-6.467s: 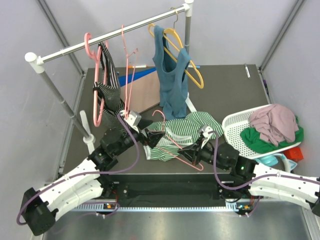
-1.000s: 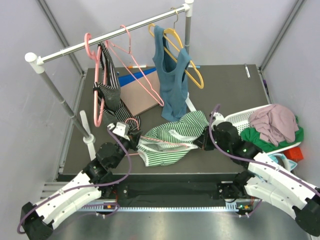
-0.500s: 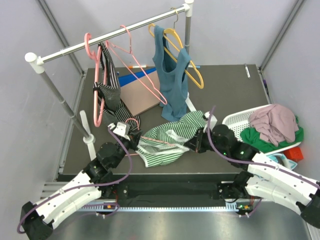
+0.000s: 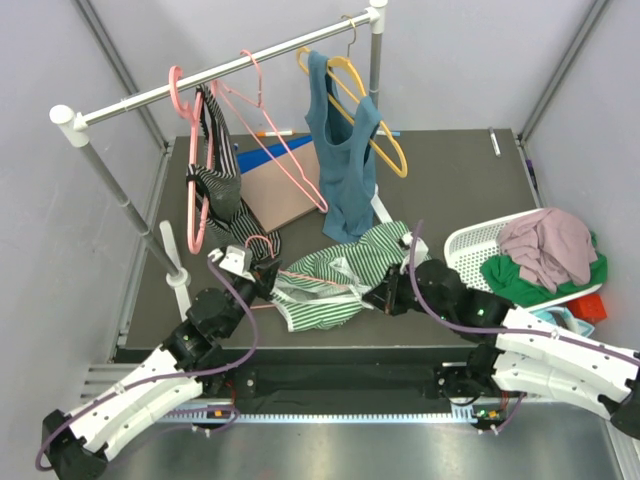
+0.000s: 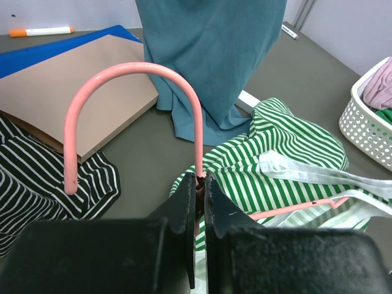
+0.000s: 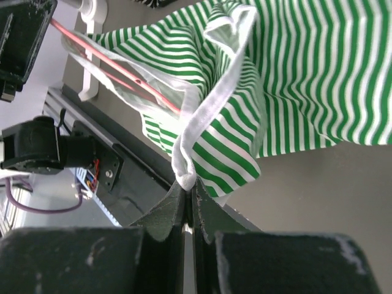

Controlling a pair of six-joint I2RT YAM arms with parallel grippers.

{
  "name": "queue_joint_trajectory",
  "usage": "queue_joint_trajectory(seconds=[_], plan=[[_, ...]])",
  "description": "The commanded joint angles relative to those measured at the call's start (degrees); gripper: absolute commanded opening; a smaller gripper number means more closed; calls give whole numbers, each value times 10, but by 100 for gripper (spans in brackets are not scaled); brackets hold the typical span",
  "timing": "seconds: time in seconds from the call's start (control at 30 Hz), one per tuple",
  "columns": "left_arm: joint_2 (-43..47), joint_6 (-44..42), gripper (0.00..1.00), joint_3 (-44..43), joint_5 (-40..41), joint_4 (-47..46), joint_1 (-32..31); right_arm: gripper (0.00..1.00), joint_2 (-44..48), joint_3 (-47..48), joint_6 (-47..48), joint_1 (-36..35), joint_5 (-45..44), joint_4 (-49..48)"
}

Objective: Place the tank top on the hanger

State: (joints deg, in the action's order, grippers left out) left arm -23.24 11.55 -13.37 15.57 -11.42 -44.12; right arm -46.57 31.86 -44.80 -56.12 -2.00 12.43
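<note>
Left hand clamps the hanger below its hook; right hand pinches the tank top by its trim. The wrist and top views show these grips.

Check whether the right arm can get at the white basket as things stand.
Probably not yet: the basket sits close beside it with nothing between, but the right end effector is shut on the tank top trim and must release first.
</note>
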Motion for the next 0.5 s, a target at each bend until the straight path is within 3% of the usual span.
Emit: queue_joint_trajectory(seconds=[0.0, 0.2, 0.47], plan=[[11, -5, 0, 4, 15, -14, 3, 0, 42, -9, -22, -9, -50, 41], [10, -5, 0, 5, 17, -15, 3, 0, 68, -13, -27, -9, -76, 79], [13, -6, 0, 5, 21, -13, 3, 0, 35, -14, -22, -14, -58, 66]])
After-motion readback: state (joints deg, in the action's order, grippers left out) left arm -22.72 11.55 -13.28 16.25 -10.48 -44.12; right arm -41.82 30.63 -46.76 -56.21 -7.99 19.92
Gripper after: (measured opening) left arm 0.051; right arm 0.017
